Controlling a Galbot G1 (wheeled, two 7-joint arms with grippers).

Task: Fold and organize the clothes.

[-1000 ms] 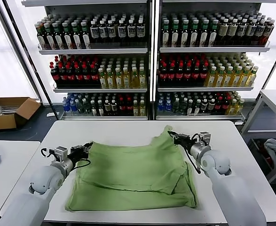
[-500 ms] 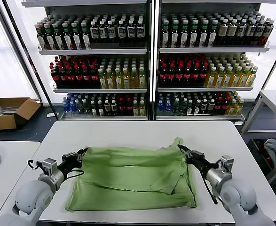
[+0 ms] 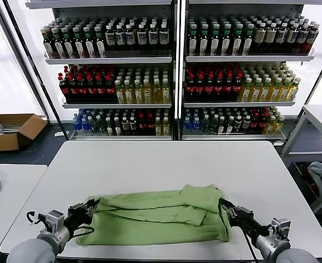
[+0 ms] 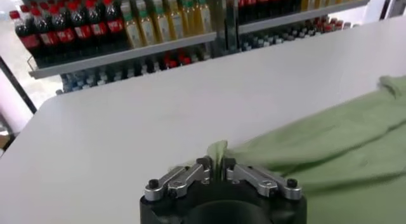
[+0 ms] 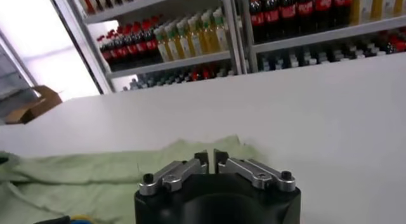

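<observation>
A: Where are the clothes lying right now?

B: The light green shirt (image 3: pixel 159 215) is lying folded into a long band across the near part of the white surface (image 3: pixel 166 164), stretching from the robot's left side to its right. In the head view the upper layer is doubled over the lower one, with a rumpled fold rising near the right end.

A: What is the left claw doing?

B: The left claw (image 3: pixel 89 209) is sitting low at the shirt's left end. In the left wrist view, the left claw (image 4: pixel 216 171) is pinching a small peak of green cloth between its fingertips, which are standing only a sliver apart, so it is grasping the shirt's edge.

A: And the right one?

B: The right claw (image 3: pixel 226 210) is sitting at the shirt's right end, just beside the fabric. In the right wrist view, the right claw (image 5: pixel 211 160) is showing its tips almost together with a narrow gap. The green cloth is lying right behind them, but I cannot tell whether it is clenched on any fabric or released.

A: Anything else around?

B: Shelves of bottles (image 3: pixel 174 71) are standing behind the surface, and a cardboard box (image 3: pixel 10 130) is sitting on the floor at the far left.
</observation>
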